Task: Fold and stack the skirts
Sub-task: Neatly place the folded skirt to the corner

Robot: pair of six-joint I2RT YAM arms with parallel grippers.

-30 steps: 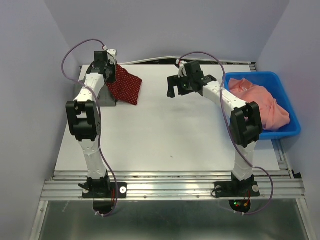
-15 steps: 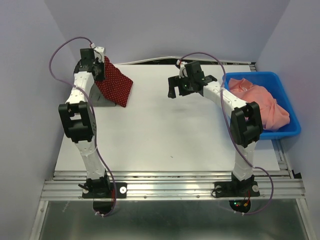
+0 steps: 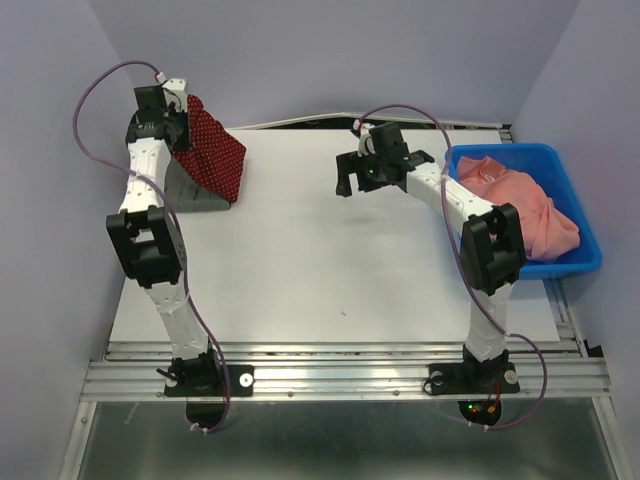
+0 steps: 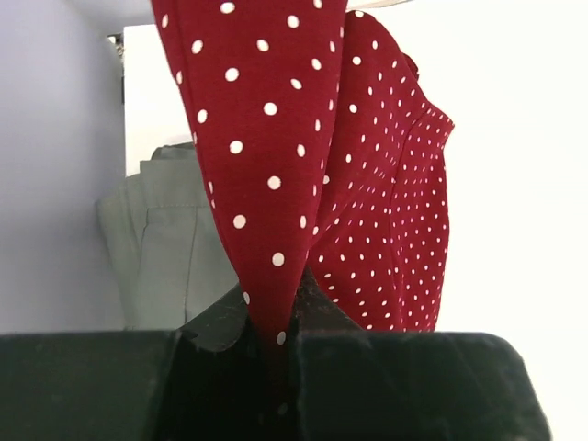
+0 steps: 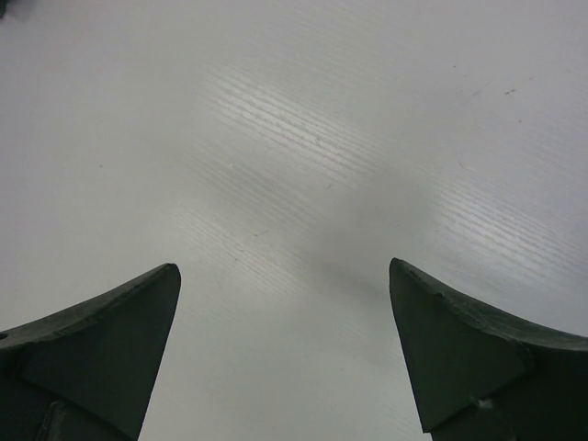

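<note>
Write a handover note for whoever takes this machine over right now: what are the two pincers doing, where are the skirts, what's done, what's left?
Left pincer: shut on a bunched edge of the red polka-dot skirt, which hangs from it over the far left corner of the table.
Right pincer: open, empty, above bare table.
Grey skirt: lying on the table under the hanging red one; it looks folded, though that is hard to confirm.
Done: the grey one appears to be in place.
Left: fold the red one and stack it on the grey.
</note>
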